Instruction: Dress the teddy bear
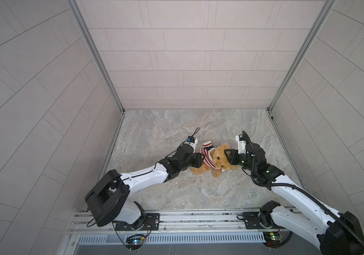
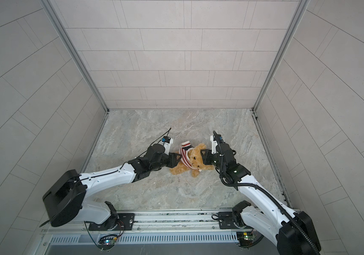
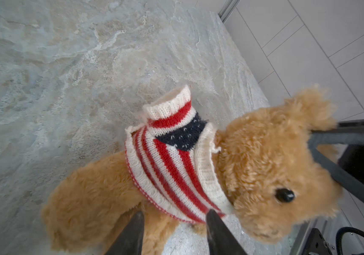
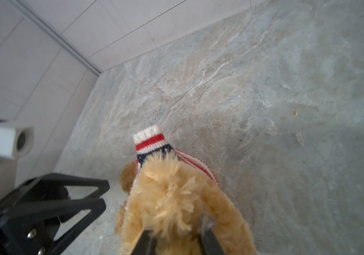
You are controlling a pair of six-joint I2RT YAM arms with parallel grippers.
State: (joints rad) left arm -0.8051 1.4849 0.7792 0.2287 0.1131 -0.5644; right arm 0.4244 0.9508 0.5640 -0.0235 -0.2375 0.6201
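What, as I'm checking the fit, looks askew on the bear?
The sweater is bunched high on the teddy bear, round neck and chest, leaving the belly bare; one sleeve sticks up with no paw showing.

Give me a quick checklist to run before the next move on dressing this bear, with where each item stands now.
1. Collar past the head: ok; the sweater rings the teddy bear's neck.
2. Hem pulled down: not ok; bunched on the chest, belly bare.
3. Visible sleeve filled: not ok; no paw shows at its cuff.
4. Left gripper free: ok; jaws apart beside the hem.
5. Right gripper holding the head: cannot tell; fur lies between its jaws.
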